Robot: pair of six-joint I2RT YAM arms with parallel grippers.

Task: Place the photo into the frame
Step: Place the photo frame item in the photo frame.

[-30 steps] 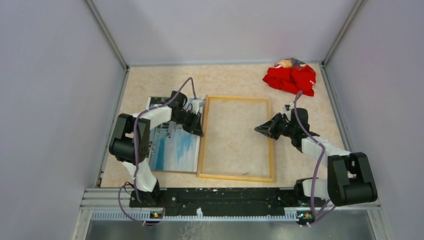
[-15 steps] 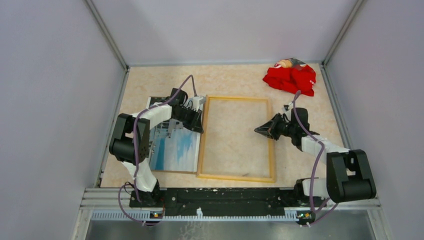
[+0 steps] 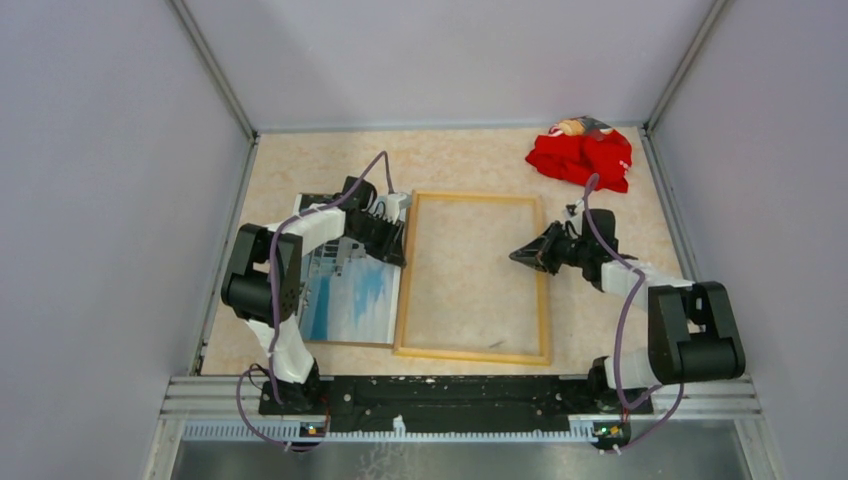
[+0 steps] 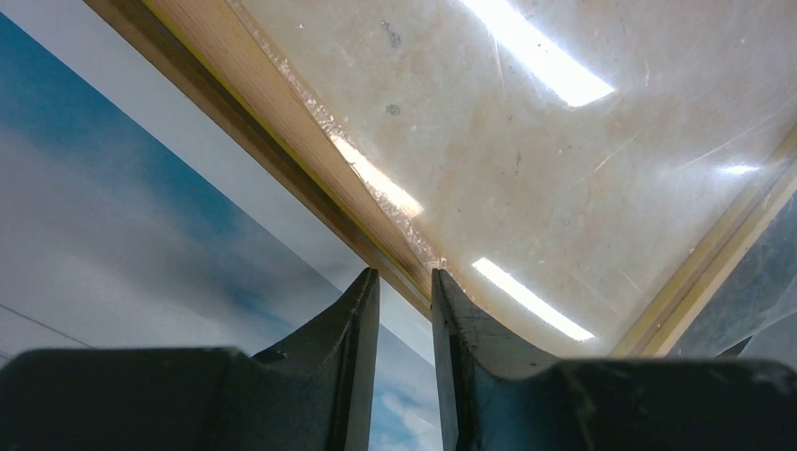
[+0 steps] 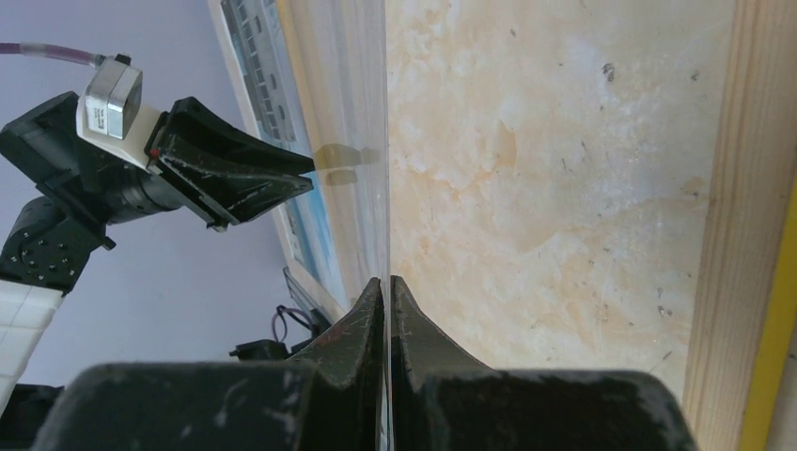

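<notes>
The frame [image 3: 545,300] lies pale-wood side up mid-table. Left of it, the photo [image 3: 350,295] lies face up, blue sky showing. My left gripper [image 3: 397,247] sits low at the frame's left rail [image 4: 273,122]. Its jaws [image 4: 404,274] stand a narrow gap apart, with the rail's edge and the photo [image 4: 113,235] visible between them. My right gripper [image 3: 515,257] hovers over the frame's right part, shut [image 5: 386,279] on the edge of a clear pane [image 5: 362,113]. The pane runs edge-on toward the left gripper [image 5: 305,174]. The frame's yellow-edged right rail [image 5: 742,188] is beside my fingers.
A brown backing board [image 3: 345,343] lies under the photo, its edge showing at the near side. A crumpled red cloth [image 3: 582,155] sits in the far right corner. Walls close in on the left, right and back of the table.
The left jaws have spread a little and the left gripper has shifted slightly farther along the frame's left rail. The right gripper keeps its grip on the pane, almost in place.
</notes>
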